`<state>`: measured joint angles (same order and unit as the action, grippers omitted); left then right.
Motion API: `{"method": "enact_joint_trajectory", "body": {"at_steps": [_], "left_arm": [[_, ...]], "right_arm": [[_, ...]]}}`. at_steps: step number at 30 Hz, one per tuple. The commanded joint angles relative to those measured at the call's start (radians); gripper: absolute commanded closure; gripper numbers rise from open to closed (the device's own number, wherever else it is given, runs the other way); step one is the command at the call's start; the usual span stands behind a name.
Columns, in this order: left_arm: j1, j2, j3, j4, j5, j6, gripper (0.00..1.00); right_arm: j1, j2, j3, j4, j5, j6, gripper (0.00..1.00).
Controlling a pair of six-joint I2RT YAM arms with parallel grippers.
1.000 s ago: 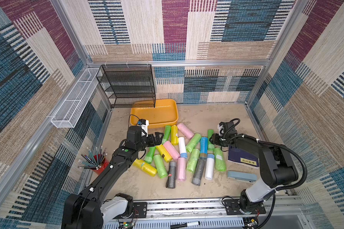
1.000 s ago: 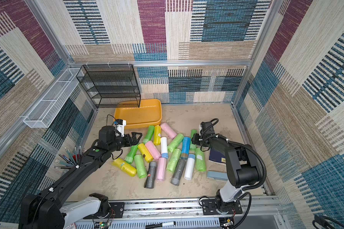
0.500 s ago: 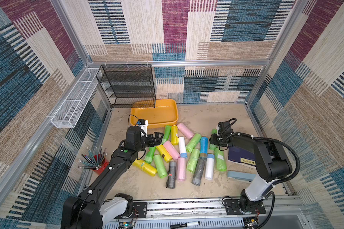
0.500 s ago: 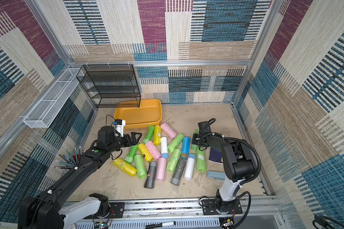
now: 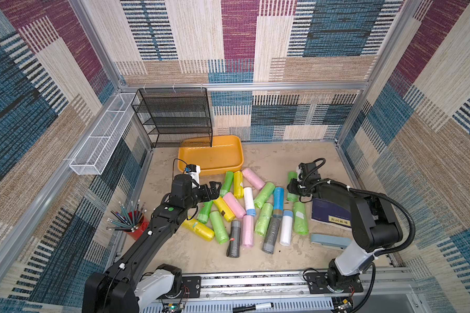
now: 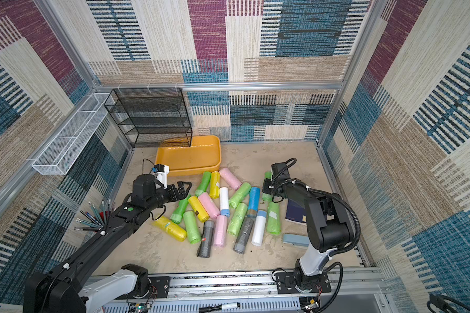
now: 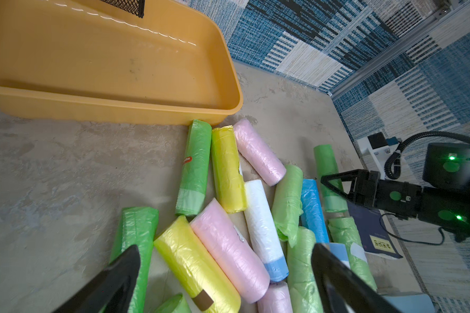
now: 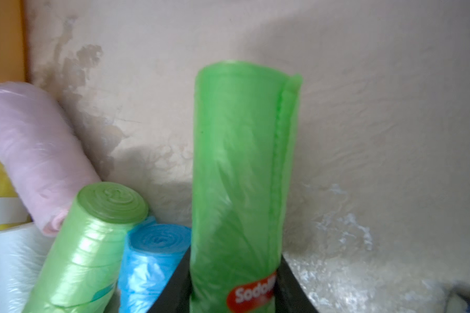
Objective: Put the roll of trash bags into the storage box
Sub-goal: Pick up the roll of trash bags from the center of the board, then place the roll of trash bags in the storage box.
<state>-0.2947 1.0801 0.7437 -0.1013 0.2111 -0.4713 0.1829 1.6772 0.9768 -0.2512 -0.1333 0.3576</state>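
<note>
Left wrist: mesh rack [image 7: 122, 6] over storage box [image 7: 120, 108]

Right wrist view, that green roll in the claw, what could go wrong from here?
1. The right claw pinches the green plastic roll with the red label around its middle, so the roll may droop or slip out when lifted.
2. The blue plastic roll lies close beside it and could be nudged.
3. The open left claw hovers close to the shallow orange-yellow plastic tub, so the arms might collide there.
</note>
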Motion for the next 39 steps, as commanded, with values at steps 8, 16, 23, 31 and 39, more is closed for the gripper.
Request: {"method": "enact_joint_trajectory", "body": {"at_steps": [8,16,23,31,39], "left_arm": [[0.000,-0.041,-0.009,-0.009,-0.050,0.010,0.01],[0.000,-0.063,-0.011,-0.018,-0.032,-0.004,0.01],[0.001,-0.104,-0.016,-0.030,-0.014,-0.025,0.02],[0.000,-0.096,-0.026,-0.018,0.021,-0.048,0.01],[0.001,-0.072,-0.021,-0.013,0.037,-0.048,0.01]], "right_arm": [[0.037,-0.015,0.164,0.002,-0.142,0.011,0.66],[0.106,0.103,0.388,0.016,-0.187,0.042,0.69],[0.163,0.301,0.630,0.043,-0.251,0.067,0.73],[0.205,0.532,0.934,0.003,-0.290,0.098,0.75],[0.232,0.746,1.224,-0.057,-0.351,0.144,0.76]]}}
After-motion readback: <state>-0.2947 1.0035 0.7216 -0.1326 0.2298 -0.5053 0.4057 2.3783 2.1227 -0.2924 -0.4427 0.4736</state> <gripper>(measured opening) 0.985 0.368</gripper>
